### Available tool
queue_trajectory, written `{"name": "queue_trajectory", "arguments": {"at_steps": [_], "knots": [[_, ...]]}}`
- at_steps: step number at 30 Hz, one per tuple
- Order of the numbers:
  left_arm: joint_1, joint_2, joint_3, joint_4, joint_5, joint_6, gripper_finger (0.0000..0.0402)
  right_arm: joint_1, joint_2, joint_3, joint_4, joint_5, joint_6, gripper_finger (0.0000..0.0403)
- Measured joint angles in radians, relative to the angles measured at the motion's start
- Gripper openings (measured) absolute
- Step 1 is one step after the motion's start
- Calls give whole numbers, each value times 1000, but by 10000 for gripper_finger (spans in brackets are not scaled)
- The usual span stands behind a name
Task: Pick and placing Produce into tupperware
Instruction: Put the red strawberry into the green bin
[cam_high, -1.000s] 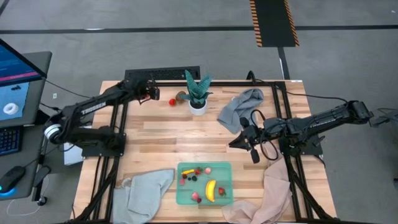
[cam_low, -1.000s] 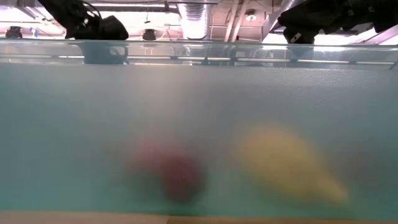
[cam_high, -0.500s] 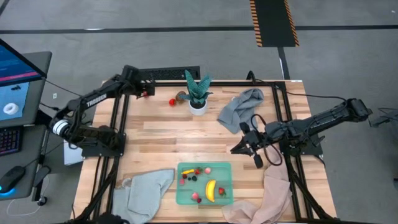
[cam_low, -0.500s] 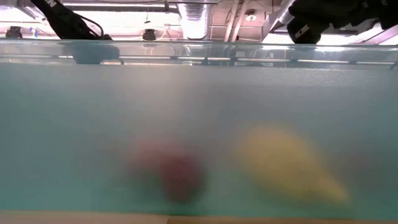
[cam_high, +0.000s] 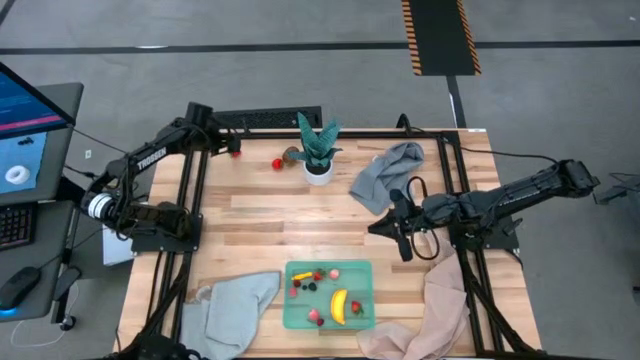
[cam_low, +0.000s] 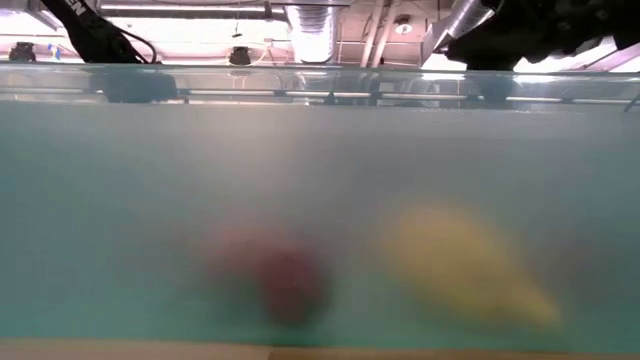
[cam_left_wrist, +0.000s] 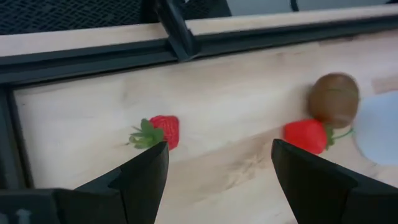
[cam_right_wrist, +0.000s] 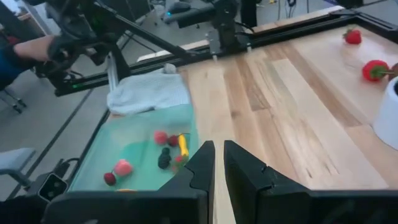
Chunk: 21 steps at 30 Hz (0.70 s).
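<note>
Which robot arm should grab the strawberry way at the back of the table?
Probably the left. The left gripper is open right over that strawberry by the back rail. The right gripper is shut, nearer the tupperware.

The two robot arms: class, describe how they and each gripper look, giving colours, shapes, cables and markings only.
Both arms are dark, slim and jointed. The left arm carries white lettering along its link and a pale ring near its base. The right arm has black cable looping beside its wrist. The left gripper and the right gripper each have two dark, flat, angular fingers.

banana (cam_high: 339, 305) in tupperware (cam_high: 361, 270), strawberries (cam_high: 277, 164) beside plant (cam_high: 318, 150)
</note>
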Motion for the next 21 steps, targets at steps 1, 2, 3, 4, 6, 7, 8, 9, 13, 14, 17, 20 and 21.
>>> {"name": "queue_trajectory", "arguments": {"at_steps": [1, 2, 3, 4, 6, 7, 8, 9, 13, 14, 17, 20, 21], "knots": [[-5, 0, 0, -5, -10, 5, 275, -1, 0, 0, -1, 1, 0, 59], [-13, 0, 0, -6, -25, 5, 275, -1, 0, 0, 0, 1, 0, 59], [-22, 0, 0, -4, -44, -3, 275, 0, 0, 0, 0, 1, 0, 59], [-31, 0, 0, -3, -65, -27, 275, 0, 0, 0, 2, 5, 0, 59], [-49, 0, 0, -3, -99, -59, 275, 0, 0, 0, 15, 26, 0, 59], [-58, 0, 0, -3, -114, -62, 275, 0, 0, 0, 18, 40, 0, 59], [-67, 0, 0, -2, -124, -61, 275, 0, 0, 0, 17, 50, 0, 59], [-73, 0, 0, -3, -136, -62, 275, -1, 0, 0, 15, 55, 0, 59], [-90, 0, 0, -34, -158, -68, 275, 0, 0, 0, 15, 55, -1, 59], [-93, 0, 0, -43, -160, -77, 275, 0, 0, 0, 15, 55, -5, 59], [-96, 0, 0, -65, -186, -141, 275, -3, 0, 0, 15, 55, -29, 59], [-95, 0, 0, -49, -206, -184, 275, -20, 0, 0, 15, 53, -34, 59], [-95, 0, 0, -38, -213, -203, 275, -27, 0, 0, 15, 53, -34, 59]]}}
